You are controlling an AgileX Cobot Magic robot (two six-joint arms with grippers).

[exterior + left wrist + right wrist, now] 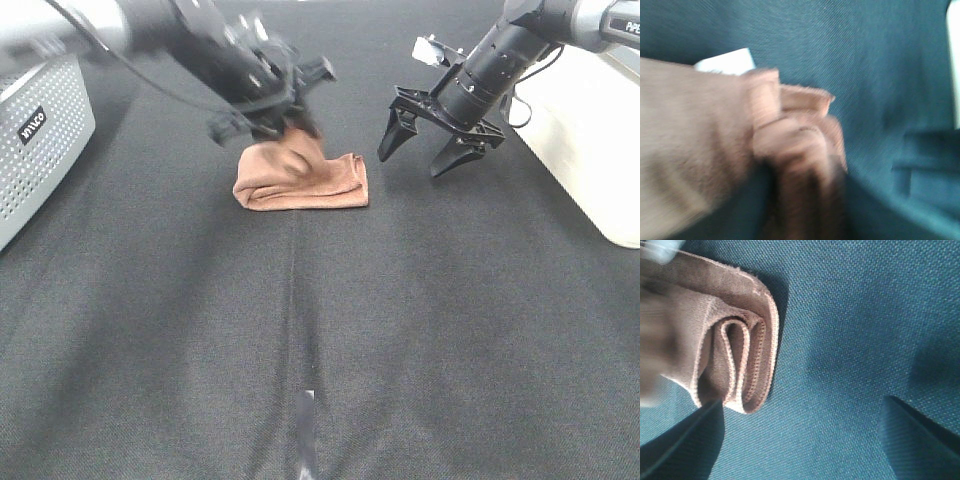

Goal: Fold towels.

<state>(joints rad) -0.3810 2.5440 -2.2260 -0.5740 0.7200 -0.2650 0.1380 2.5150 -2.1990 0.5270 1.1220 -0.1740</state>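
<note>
Only the right wrist view shows stitched hems (755, 365) looping inside the towel (700, 305)

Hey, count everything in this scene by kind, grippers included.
Towels: 1, the reddish-brown towel
Grippers: 2, the left gripper and the right gripper
Boxes: 2, the grey perforated box and the white box
Total: 5
</note>
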